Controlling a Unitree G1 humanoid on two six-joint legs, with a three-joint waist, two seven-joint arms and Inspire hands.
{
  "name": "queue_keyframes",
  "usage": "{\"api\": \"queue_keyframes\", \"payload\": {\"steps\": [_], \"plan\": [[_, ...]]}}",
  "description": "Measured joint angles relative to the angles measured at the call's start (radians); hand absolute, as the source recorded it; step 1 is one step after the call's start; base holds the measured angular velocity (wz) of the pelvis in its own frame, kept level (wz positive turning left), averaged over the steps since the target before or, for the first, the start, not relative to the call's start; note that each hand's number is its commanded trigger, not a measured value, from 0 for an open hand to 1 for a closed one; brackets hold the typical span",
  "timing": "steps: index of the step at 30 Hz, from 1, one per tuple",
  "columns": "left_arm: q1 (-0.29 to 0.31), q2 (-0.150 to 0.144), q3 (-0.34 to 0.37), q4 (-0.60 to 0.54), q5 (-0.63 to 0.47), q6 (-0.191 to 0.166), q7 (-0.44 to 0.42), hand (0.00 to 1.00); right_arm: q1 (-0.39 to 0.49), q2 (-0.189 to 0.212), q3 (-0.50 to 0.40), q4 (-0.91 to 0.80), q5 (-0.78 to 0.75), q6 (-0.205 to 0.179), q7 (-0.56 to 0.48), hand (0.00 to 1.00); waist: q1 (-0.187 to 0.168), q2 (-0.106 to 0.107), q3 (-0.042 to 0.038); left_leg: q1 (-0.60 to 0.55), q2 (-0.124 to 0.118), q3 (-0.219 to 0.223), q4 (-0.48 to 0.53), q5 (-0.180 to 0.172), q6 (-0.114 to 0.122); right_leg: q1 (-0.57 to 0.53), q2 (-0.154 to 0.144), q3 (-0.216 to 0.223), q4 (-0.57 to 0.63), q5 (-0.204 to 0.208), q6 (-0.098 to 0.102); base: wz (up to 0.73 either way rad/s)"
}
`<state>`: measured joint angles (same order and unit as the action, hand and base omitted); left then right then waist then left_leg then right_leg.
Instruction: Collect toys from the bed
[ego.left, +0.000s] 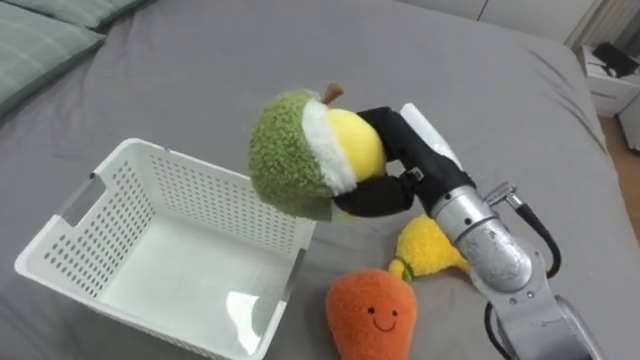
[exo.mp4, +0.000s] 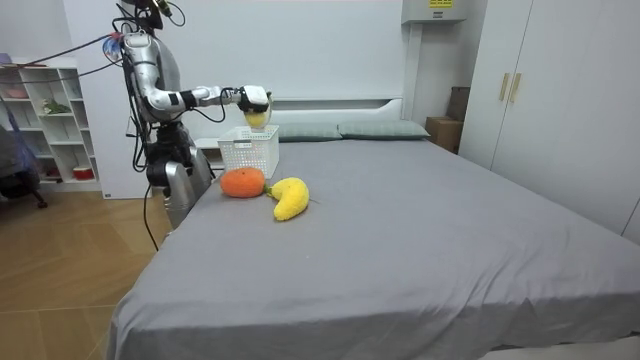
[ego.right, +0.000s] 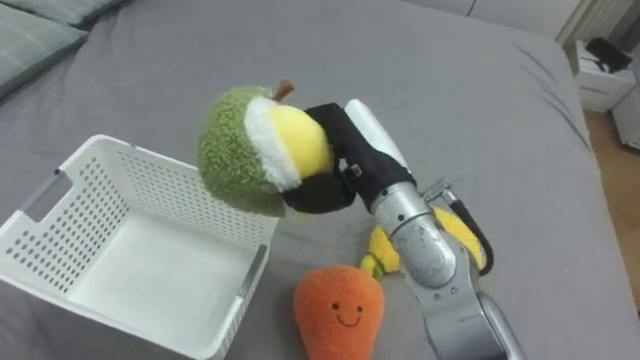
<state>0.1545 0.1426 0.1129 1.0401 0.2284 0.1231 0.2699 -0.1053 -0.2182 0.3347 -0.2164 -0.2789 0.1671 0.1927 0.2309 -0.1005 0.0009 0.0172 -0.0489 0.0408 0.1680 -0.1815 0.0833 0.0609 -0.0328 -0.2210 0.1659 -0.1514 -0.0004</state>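
"Right hand (ego.left: 392, 172)?"
"Fingers (ego.left: 368, 203) curled round the green-yellow plush (ego.left: 300, 150), above the basket (ego.left: 190, 190) rim at 3 o'clock."
"Other toys?"
"Carrot plush (ego.left: 370, 315) at the basket's 4 o'clock on the bed (ego.left: 200, 70). The arm half-hides the banana plush (ego.left: 425, 245); the room view shows it whole."

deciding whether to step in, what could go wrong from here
1. The right hand holds the green plush over the rim of the basket, not its middle; released here, it may bounce out onto the bed.
2. The arm hangs over the banana and carrot; lowering could shove them.
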Motion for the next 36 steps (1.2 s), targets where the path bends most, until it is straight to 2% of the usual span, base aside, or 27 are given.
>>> {"api": "queue_keyframes", "payload": {"steps": [3,6,9,12,13,18,36], "plan": [[-0.021,-0.003,-0.013,0.0,0.002,-0.001,0.0,0.0,-0.002,0.032,0.057,0.001,-0.039,0.0,0.027,1.0,0.025,-0.001,0.0014,-0.003,-0.001,-0.007,0.0,0.0,0.0,0.0,0.0,-0.002,0.0,0.0,0.0,0.07],[-0.036,-0.008,-0.018,-0.001,0.001,-0.002,0.0,0.0,-0.008,0.033,0.105,0.001,-0.094,0.007,0.055,1.0,0.052,-0.001,0.0024,-0.01,-0.002,-0.015,0.002,0.001,0.0,-0.005,-0.001,-0.01,0.0,0.0,0.0,0.08],[-0.035,-0.008,-0.022,-0.002,0.001,0.002,0.001,0.0,-0.018,0.036,0.133,0.002,-0.109,0.021,0.074,1.0,0.056,-0.003,0.006,-0.015,-0.003,-0.022,0.002,0.002,-0.001,-0.007,-0.001,-0.019,-0.002,0.0,0.0,0.08],[-0.037,-0.007,-0.04,-0.003,0.002,0.012,0.0,0.0,-0.024,0.053,0.154,0.027,-0.138,0.04,0.084,0.34,0.066,-0.005,0.0085,-0.019,-0.005,-0.024,0.001,0.003,0.0,-0.006,-0.002,-0.022,-0.012,0.0,0.0,0.0],[-0.04,-0.008,-0.041,-0.003,0.001,0.012,0.0,0.0,-0.024,0.059,0.155,0.045,-0.141,0.046,0.085,0.0,0.073,-0.008,0.01,-0.021,-0.005,-0.024,0.001,0.003,-0.001,-0.007,-0.002,-0.023,-0.014,0.0,0.0,0.0],[-0.049,-0.009,-0.042,0.001,0.0,0.02,0.0,0.0,-0.024,0.067,0.156,0.131,-0.14,0.054,0.085,0.0,0.076,-0.015,0.0217,-0.027,-0.005,-0.027,0.001,0.003,-0.001,-0.011,-0.002,-0.025,-0.015,0.0,0.0,0.01],[-0.066,-0.009,-0.039,0.001,0.0,0.024,-0.021,0.0,-0.026,0.065,0.155,0.153,-0.162,0.057,0.085,0.0,0.075,-0.014,0.0191,-0.041,-0.009,-0.045,0.016,0.003,0.0,-0.015,-0.002,-0.029,-0.016,0.0,0.0,0.02]]}}
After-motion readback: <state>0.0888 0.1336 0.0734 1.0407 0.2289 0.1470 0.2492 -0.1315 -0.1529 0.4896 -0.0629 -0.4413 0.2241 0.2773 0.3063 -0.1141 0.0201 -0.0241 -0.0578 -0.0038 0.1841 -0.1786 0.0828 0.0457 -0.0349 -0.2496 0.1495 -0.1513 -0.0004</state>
